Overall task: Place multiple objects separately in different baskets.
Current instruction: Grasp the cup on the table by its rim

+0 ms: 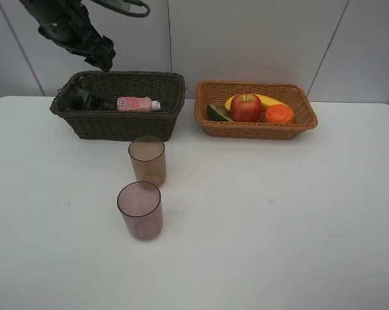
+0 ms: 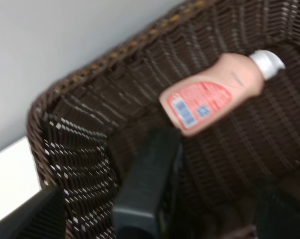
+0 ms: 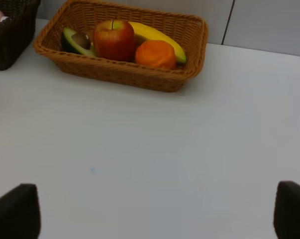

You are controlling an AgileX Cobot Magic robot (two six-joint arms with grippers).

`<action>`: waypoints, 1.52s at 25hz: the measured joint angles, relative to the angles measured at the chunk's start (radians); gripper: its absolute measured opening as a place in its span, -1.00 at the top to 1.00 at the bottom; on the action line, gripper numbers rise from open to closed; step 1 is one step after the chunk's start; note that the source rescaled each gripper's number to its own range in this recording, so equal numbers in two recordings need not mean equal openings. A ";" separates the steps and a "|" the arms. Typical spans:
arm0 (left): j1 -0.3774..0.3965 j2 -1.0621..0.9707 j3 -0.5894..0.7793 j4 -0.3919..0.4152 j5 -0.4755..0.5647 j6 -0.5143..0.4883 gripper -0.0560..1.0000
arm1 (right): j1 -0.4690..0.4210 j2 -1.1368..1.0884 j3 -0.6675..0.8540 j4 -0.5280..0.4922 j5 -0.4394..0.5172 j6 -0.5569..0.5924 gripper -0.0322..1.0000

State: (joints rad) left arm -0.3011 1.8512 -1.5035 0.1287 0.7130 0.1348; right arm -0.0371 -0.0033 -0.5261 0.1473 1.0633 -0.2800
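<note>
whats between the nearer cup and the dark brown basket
The other translucent cup stands upright between the nearer cup and the dark brown basket, touching neither; the exterior high view shows it.

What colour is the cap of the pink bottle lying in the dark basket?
The cap is white; the left wrist view shows it best.

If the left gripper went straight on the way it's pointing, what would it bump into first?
Probably the black pump bottle lying in the dark brown basket. The open left gripper points down into it, and that bottle sits dead ahead in the wrist view, though blurry.
</note>
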 joint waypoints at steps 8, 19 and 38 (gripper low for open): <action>-0.073 -0.030 0.000 -0.101 0.111 -0.046 -0.99 | 0.000 0.000 0.000 0.000 0.000 0.000 -0.97; -0.169 -0.030 -0.001 -0.129 0.222 -0.163 -1.00 | 0.000 0.000 0.000 0.000 0.000 0.000 -0.97; -0.217 0.111 0.000 -0.137 0.336 -0.236 -1.00 | 0.000 0.000 0.000 0.000 0.000 0.000 -0.97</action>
State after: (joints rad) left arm -0.5185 1.9618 -1.5038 -0.0083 1.0488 -0.1011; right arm -0.0371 -0.0033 -0.5261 0.1473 1.0633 -0.2800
